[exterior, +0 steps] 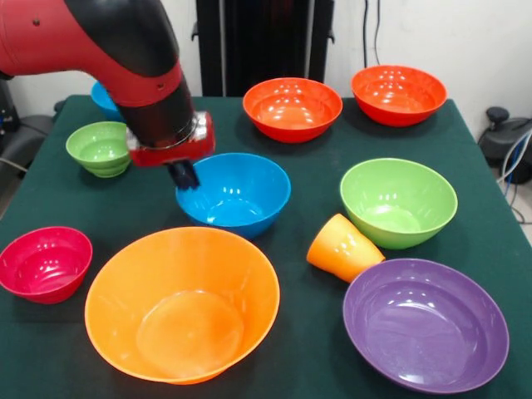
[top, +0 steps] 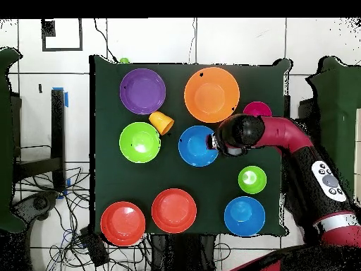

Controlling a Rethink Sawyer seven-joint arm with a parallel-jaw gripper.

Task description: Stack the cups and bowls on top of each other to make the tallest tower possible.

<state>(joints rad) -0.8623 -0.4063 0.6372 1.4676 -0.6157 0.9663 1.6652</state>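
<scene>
My gripper (exterior: pixel 184 176) (top: pixel 211 142) hangs at the rim of a blue bowl (exterior: pixel 237 195) (top: pixel 196 147) in the middle of the table; it is closed. An orange cup (exterior: pixel 342 248) (top: pixel 161 122) lies on its side between a big green bowl (exterior: pixel 399 202) (top: pixel 139 142) and a large purple bowl (exterior: pixel 426 324) (top: pixel 142 90). A large orange bowl (exterior: pixel 183 303) (top: pixel 211 94) stands upright just in front of the blue one. All bowls stand apart, none stacked.
A small crimson bowl (exterior: pixel 43 263) (top: pixel 257 109) and a small green ribbed bowl (exterior: pixel 100 148) (top: pixel 252 179) flank the arm. Two red-orange bowls (exterior: pixel 293 108) (exterior: pixel 399 94) stand at the far edge. A second blue bowl (exterior: pixel 104 98) (top: pixel 245 216) is partly hidden behind the arm.
</scene>
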